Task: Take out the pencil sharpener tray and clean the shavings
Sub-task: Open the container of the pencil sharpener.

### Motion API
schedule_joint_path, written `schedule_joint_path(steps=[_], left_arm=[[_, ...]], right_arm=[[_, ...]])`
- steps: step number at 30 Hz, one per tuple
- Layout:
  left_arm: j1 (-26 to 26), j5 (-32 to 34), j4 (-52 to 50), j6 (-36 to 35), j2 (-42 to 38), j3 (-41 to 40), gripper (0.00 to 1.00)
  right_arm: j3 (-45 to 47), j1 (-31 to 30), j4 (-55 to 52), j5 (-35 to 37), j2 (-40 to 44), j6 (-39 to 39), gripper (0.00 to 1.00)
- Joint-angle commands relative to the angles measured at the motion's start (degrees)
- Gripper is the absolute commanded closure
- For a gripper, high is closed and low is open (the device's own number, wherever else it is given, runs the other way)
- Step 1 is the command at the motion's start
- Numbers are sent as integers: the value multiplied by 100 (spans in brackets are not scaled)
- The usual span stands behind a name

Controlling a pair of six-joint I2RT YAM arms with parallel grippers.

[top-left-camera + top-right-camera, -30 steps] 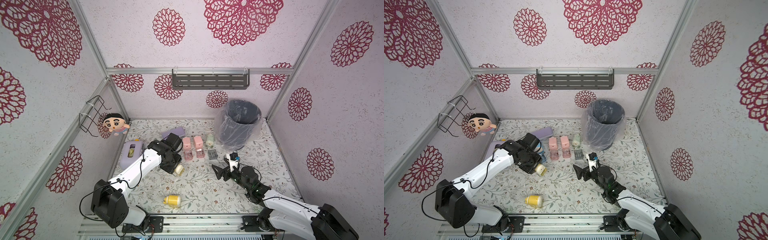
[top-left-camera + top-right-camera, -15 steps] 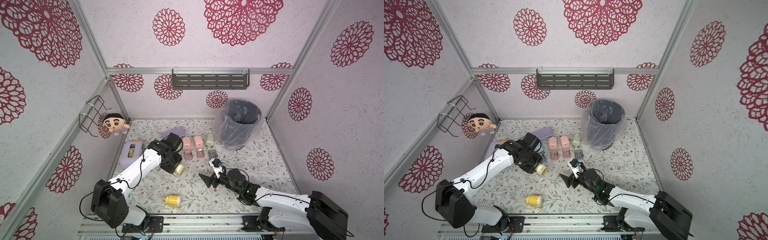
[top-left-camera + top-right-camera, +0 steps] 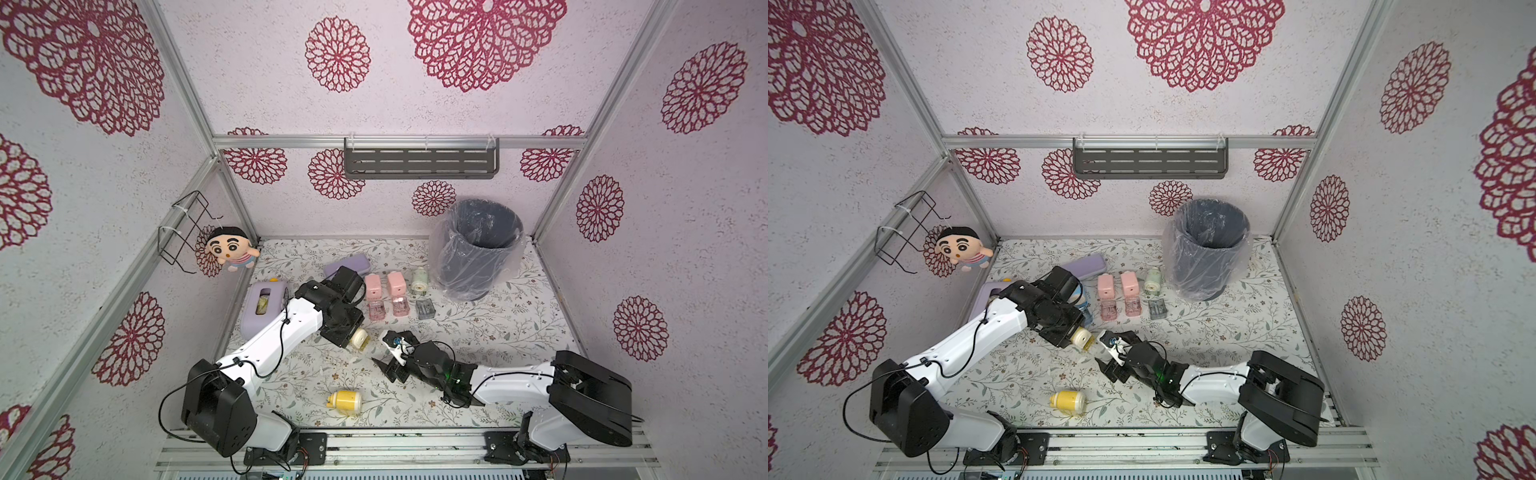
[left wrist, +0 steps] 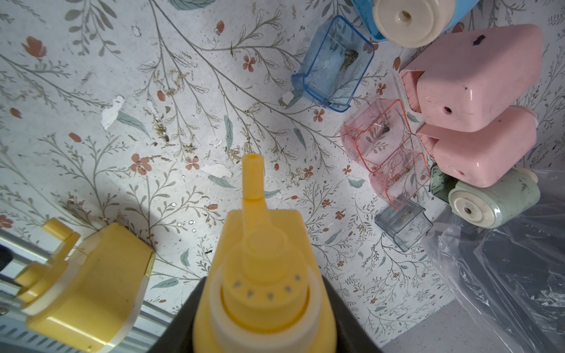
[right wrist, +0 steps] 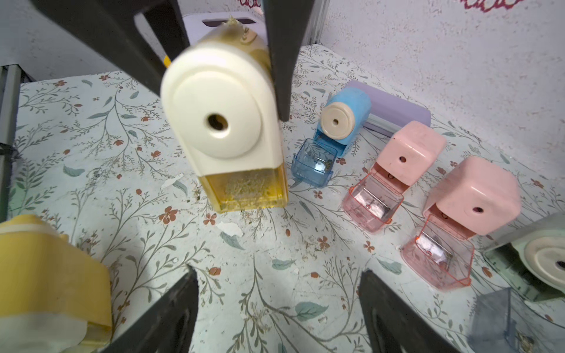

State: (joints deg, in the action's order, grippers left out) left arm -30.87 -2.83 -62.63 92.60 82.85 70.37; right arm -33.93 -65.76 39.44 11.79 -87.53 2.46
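Right gripper (image 5: 278,275) gapes empty, lower centre; left gripper (image 3: 355,337) clamps cream sharpener (image 5: 220,122), yellow tray (image 5: 244,197) seated left of centre, shavings (image 5: 244,185) inside. I fear a crooked pull spilling them onto the table (image 5: 305,305).

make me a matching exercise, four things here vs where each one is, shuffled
1 cream-fronted yellow plastic pencil sharpener holding shavings
2 yellow plastic pencil sharpener lying on its side
3 clear blue plastic tray
4 dark grey bin lined with clear plastic

a back right corner
b nearest the front edge
c in the left gripper
d in front of the blue sharpener

1-c, 2-b, 3-d, 4-a
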Motion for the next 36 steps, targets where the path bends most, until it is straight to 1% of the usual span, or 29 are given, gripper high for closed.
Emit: schedule_joint_path(steps=[1, 4, 9, 12, 21, 24, 28, 32, 36], left_arm=[[28, -127, 97, 74, -155, -83, 63], [37, -182, 135, 92, -139, -111, 63], [48, -203, 137, 92, -137, -151, 63], [70, -205, 142, 94, -147, -177, 63], [108, -220, 163, 86, -128, -199, 63], [116, -227, 163, 78, -100, -208, 63], [125, -253, 181, 62, -50, -208, 63], [134, -243, 179, 58, -32, -199, 63], [159, -190, 154, 57, -1, -191, 63]], right_arm=[[-271, -59, 560, 211, -259, 184, 14], [-462, -78, 682, 163, -535, 178, 15], [-707, -95, 784, 26, -844, 140, 24], [-786, -101, 810, -18, -946, 115, 26], [-893, -147, 837, -79, -1029, 113, 38], [-896, -156, 863, -96, -1036, 111, 43], [-913, -162, 866, -133, -1055, 120, 51], [-907, -174, 872, -129, -1069, 116, 56], [-835, -181, 912, -92, -1048, 123, 58]])
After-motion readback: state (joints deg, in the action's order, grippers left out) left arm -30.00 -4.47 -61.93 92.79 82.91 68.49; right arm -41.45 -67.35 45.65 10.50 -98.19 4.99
